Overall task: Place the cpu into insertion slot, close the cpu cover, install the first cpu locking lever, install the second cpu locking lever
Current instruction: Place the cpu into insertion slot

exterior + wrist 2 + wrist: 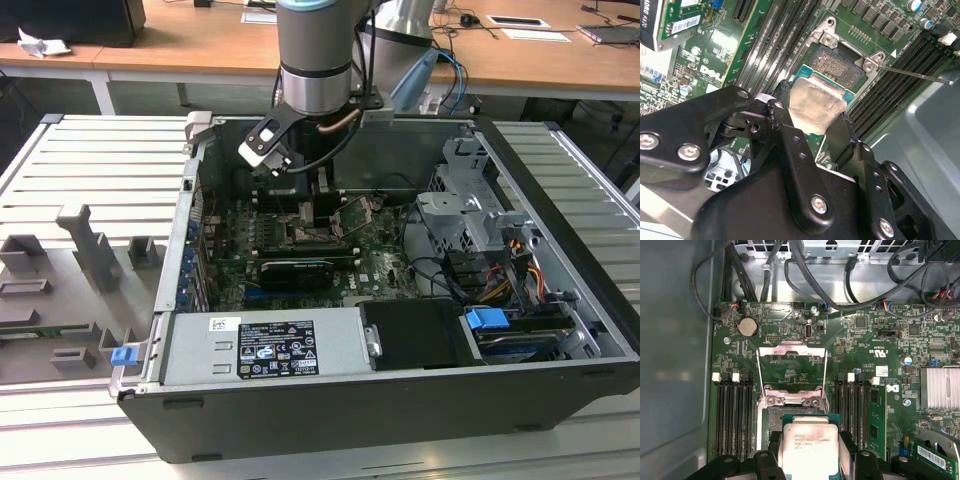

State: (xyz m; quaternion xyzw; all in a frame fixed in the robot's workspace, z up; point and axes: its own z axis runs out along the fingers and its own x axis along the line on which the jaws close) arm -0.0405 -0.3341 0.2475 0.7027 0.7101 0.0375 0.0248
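The fingers (839, 136) are clenched on the chip (817, 102), gripping two opposite edges, and it hangs just over the near edge of the socket (837, 62), not seated. The danger is going down crooked: a corner could dig into the socket's contacts. It's a small, flat chip, grey-topped with a green rim. The cover (791, 345) stands open on the far side.

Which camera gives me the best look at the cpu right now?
The first wrist view: it looks squarely onto the cpu, clamped in the gripper. The second wrist view shows it at a slant, with glare on its top. The exterior view has the gripper in front of it.
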